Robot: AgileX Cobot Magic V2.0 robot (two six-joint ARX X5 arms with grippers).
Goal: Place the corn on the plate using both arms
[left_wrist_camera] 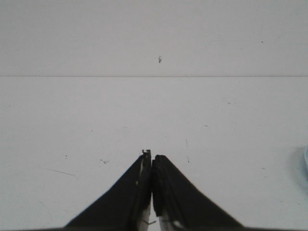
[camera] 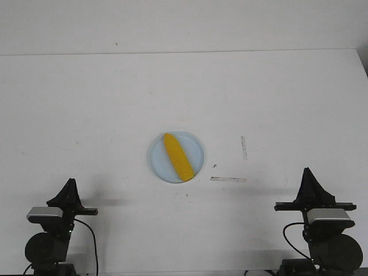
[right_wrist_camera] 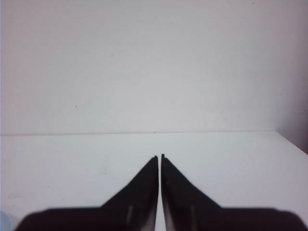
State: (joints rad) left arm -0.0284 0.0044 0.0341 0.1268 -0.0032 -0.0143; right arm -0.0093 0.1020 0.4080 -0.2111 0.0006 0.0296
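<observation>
The yellow corn [camera: 177, 157] lies diagonally on the pale blue plate [camera: 158, 155] in the middle of the white table. My left gripper [camera: 71, 183] is shut and empty at the near left, well apart from the plate. My right gripper [camera: 307, 171] is shut and empty at the near right, also apart from the plate. In the left wrist view the fingers [left_wrist_camera: 151, 156] are pressed together over bare table, and a sliver of the plate's rim [left_wrist_camera: 306, 161] shows at the edge. In the right wrist view the fingers [right_wrist_camera: 160, 157] are closed over bare table.
Two pale tape strips lie right of the plate, one upright [camera: 244, 148] and one flat [camera: 227, 179]. The table's far edge [camera: 184, 53] meets a white wall. The table's right edge [camera: 362, 63] shows at the far right.
</observation>
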